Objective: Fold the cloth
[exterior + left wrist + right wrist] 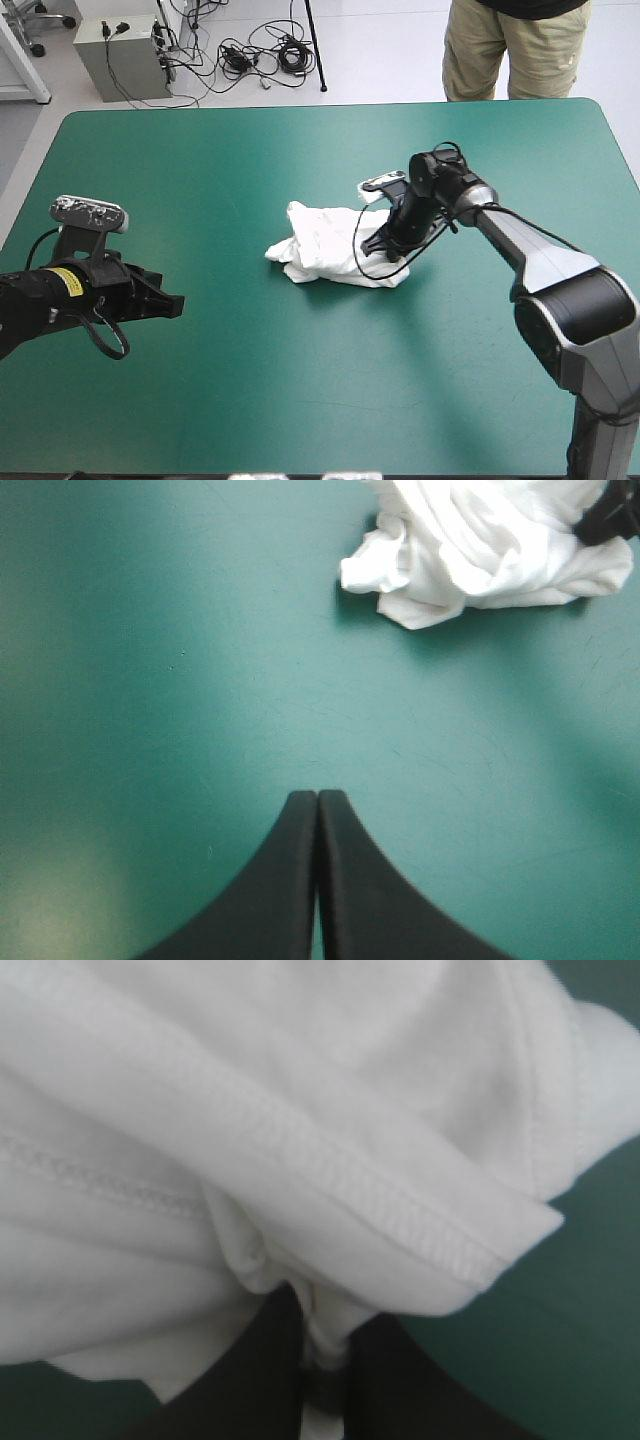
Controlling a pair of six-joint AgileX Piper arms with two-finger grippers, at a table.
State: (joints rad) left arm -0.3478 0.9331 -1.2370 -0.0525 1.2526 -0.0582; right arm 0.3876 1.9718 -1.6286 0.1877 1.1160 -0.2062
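One T-shirt (pixel 320 250) is counted at centre frame, and two grippers: left gripper (pixel 176 303) lower left, right gripper (pixel 380 243) centre.

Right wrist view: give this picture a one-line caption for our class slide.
Black fingers pinch a fold of the crumpled white T-shirt on the teal-green cover.

Finding: a robotics laboratory or test room, not a home.

Grounds: a table (pixel 200 420) with a teal-green cover serves as the bench. Two robot arms work at it, with the left gripper (pixel 178 305) and the right gripper (pixel 375 245) both over its top.

Beyond the far edge the floor (pixel 390 60) is pale and hard. On it stands a grey equipment box (pixel 118 55) with leads plugged into it (make not legible). A tangle of black cables (pixel 262 55) lies loose beside the box. A thin black pole (pixel 313 45) rises nearby, and chair castors (pixel 40 15) show toward the far left corner.
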